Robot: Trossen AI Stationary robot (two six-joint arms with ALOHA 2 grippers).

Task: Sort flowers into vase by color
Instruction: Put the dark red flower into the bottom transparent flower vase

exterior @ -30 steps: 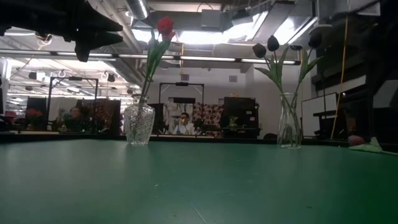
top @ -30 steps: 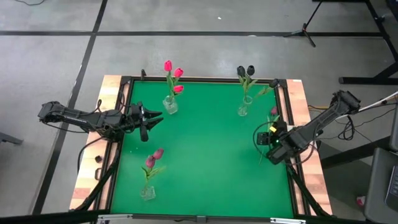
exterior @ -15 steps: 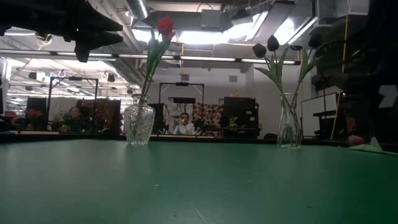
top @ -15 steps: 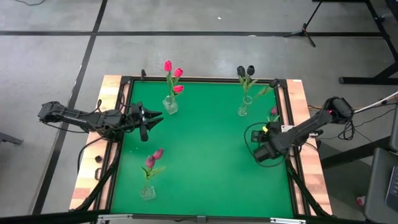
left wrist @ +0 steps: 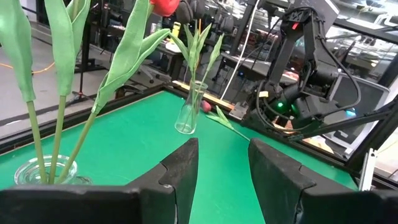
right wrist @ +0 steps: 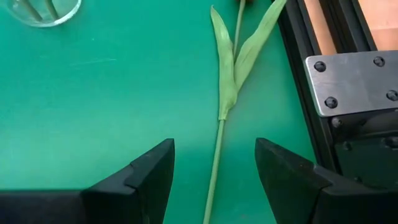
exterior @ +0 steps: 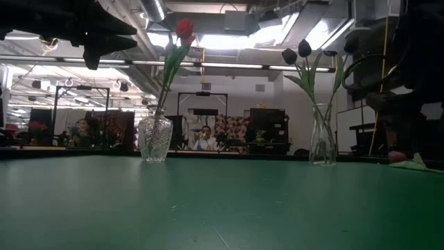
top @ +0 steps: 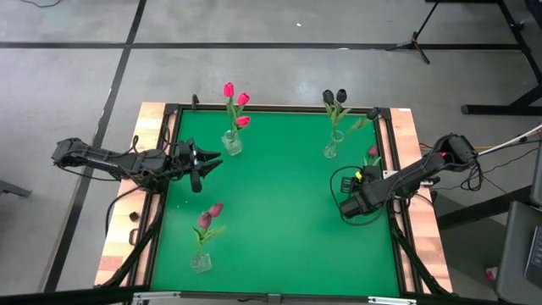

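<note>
Three glass vases stand on the green mat: red tulips (top: 231, 119) at the far left, near-black tulips (top: 334, 127) at the far right, and maroon-pink tulips (top: 203, 237) at the near left. One loose maroon-pink tulip (top: 373, 153) lies flat by the table's right edge. Its stem (right wrist: 221, 124) runs toward the near side. My right gripper (right wrist: 214, 149) is open above that stem, with one finger on either side and the leaves (right wrist: 235, 62) ahead of it. My left gripper (top: 212, 161) is open and hovers near the left edge, beside the red-tulip vase (left wrist: 45, 171).
A black frame rail (right wrist: 311, 74) and a metal plate (right wrist: 354, 74) run just right of the loose tulip. The near-black-tulip vase (left wrist: 186, 118) stands beyond it, toward the far edge. Bare green mat (top: 279, 212) fills the table's middle. People sit in the room behind (exterior: 205, 139).
My right gripper has moved from the table's right edge inward toward the left, coming over the loose tulip's stem. The tulip and the three vases have stayed where they were.
</note>
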